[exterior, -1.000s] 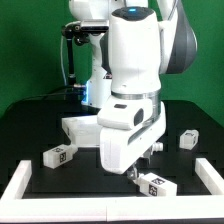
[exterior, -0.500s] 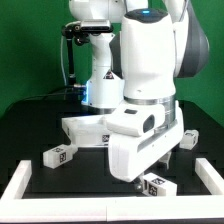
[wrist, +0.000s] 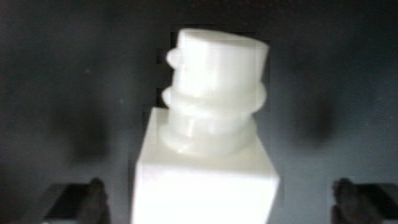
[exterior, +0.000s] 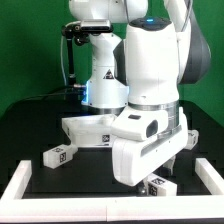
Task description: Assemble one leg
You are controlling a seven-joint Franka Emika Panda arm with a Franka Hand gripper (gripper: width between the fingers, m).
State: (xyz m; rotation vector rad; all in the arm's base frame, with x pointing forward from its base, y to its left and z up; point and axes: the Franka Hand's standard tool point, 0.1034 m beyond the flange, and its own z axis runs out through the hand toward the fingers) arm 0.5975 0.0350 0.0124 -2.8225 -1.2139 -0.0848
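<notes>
Gripper (wrist: 222, 200) in wrist view: fingers (wrist: 79, 197) spread wide, nothing clamped; white leg (wrist: 210, 130) centred between them, touching neither, threaded end in sight; dark bench (wrist: 54, 90) around. Exterior view: arm (exterior: 150, 90) has slid toward exterior view's right and dropped over front leg (exterior: 157, 184), now partly hidden beneath. Likely meaning: lined up over leg, closing for grasp comes next.

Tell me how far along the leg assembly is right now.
Done: no joint visible; a loose leg lies apart from the white tabletop. In hand: the tool is open, its fingers straddling a threaded leg without gripping it. Left: close on it, carry it over and screw it into the tabletop.
</notes>
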